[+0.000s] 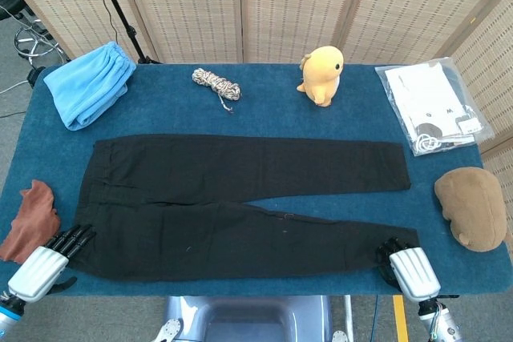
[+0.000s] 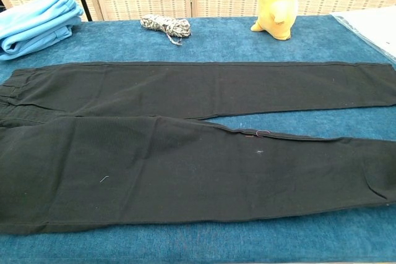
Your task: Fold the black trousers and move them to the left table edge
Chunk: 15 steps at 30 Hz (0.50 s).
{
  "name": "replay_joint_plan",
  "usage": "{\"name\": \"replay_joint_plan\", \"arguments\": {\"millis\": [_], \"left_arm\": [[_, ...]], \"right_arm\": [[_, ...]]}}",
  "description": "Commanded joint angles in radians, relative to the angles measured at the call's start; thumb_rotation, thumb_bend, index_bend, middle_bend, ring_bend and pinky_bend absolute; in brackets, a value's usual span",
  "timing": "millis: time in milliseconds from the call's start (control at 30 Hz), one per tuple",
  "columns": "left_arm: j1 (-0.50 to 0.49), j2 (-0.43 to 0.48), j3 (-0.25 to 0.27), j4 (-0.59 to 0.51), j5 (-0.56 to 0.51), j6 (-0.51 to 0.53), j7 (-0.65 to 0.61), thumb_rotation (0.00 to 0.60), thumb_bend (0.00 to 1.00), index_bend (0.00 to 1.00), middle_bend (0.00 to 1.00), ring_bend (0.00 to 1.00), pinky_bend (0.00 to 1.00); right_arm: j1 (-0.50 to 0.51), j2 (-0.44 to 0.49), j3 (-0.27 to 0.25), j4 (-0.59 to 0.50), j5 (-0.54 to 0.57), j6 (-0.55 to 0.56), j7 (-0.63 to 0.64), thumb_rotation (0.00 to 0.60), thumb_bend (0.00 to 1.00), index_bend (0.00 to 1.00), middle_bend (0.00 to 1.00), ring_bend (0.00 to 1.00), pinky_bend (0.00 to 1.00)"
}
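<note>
Woven rattan screen panels [image 1: 288, 6] stand behind a table [image 1: 272, 114] covered in deep blue, short-piled cloth. Black trousers [image 1: 232, 198] lie flat and unfolded across its middle, the waistband toward the left end, the two legs reaching right and parting in a narrow wedge; the fabric is matte, with a few soft creases near the hip and a speck of lint on the near leg in the chest view. The left hand [image 1: 50, 255] sits at the near left corner of the waistband, its dark fingers [image 1: 74, 238] stretched out together and touching the cloth's edge; whether they pinch any of it I cannot tell. The right hand [image 1: 407, 266], pale-backed, rests at the hem of the near leg, its fingers curled down onto the fabric; a true grip cannot be confirmed. At the far left lies a folded light-blue fleece garment [image 1: 90, 83], soft and rounded at the folds. A small coil of speckled rope [image 1: 216, 83] lies behind the trousers, and a plump yellow plush toy [image 1: 322, 74] sits upright beyond the far leg. A clear plastic bag of white papers [image 1: 433, 106] lies at the far right, a rounded brown plush [image 1: 471, 207] near the right edge, and a crumpled rust-brown cloth [image 1: 32, 218] just beside the left hand.
</note>
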Motion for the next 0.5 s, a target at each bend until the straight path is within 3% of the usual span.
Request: {"name": "replay_joint_plan", "arguments": {"millis": [33, 133, 267, 500], "left_arm": [[0.0, -0.002, 0.0, 0.003, -0.008, -0.003, 0.001, 0.6, 0.19, 0.0, 0.0, 0.03, 0.19], [-0.002, -0.006, 0.0, 0.008, -0.014, -0.003, -0.003, 0.6, 0.19, 0.02, 0.06, 0.04, 0.19], [-0.004, -0.018, -0.002, 0.019, -0.021, -0.002, -0.005, 0.6, 0.2, 0.12, 0.18, 0.08, 0.19], [-0.012, -0.032, -0.005, 0.03, -0.037, -0.019, 0.003, 0.6, 0.2, 0.19, 0.24, 0.12, 0.19]], "right_arm": [[0.0, 0.001, 0.001, -0.001, 0.001, 0.001, 0.002, 0.6, 0.61, 0.59, 0.53, 0.38, 0.56], [0.0, 0.002, 0.002, -0.003, 0.003, 0.001, 0.003, 0.6, 0.62, 0.59, 0.53, 0.38, 0.56], [0.0, 0.003, 0.003, -0.004, 0.005, 0.001, 0.004, 0.6, 0.62, 0.59, 0.53, 0.38, 0.56], [0.001, 0.004, 0.004, -0.004, 0.008, -0.001, 0.008, 0.6, 0.62, 0.59, 0.53, 0.38, 0.56]]}}
